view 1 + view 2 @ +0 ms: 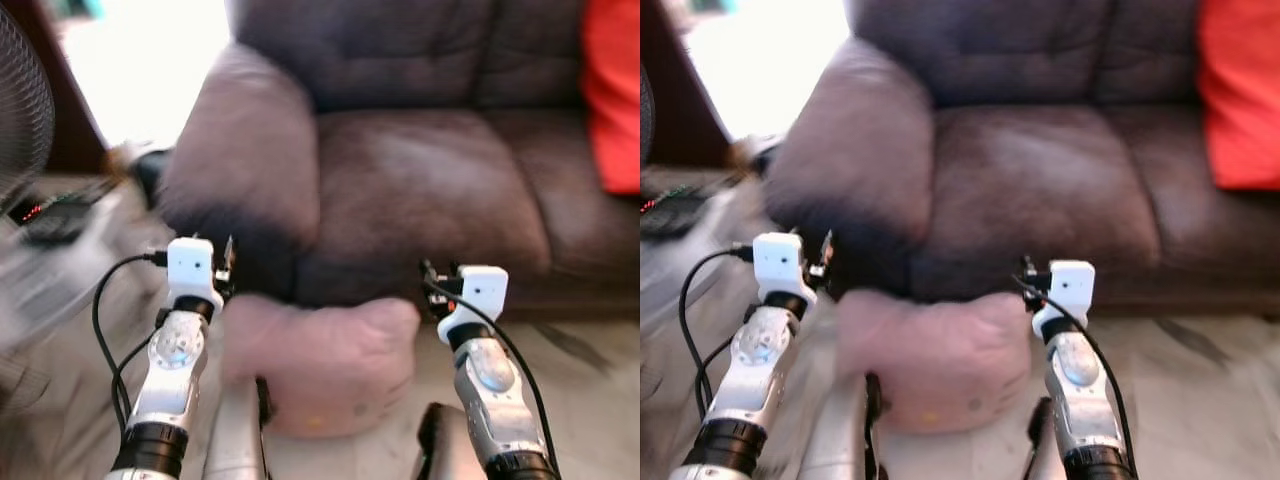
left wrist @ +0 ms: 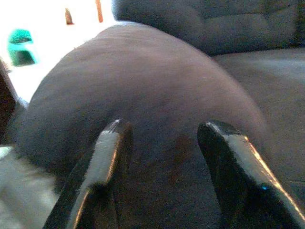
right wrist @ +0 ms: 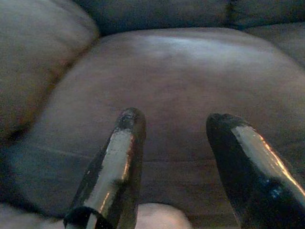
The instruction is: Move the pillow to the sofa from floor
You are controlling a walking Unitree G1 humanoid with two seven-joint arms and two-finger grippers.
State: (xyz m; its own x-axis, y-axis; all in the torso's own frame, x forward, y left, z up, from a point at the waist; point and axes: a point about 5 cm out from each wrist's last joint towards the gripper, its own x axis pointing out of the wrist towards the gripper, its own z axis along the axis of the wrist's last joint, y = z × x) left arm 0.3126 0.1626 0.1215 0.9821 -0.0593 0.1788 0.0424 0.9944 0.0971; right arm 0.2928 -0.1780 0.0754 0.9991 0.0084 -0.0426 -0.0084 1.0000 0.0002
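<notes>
Pillow (image 1: 325,365) on floor — sofa (image 1: 420,190) behind.

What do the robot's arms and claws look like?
Both arms are shiny silver with black rings lower down. Each ends in a white boxy block, and a thin black cable loops from it. The left claw and the right claw each have two long, glossy black fingers with rounded tips.
</notes>
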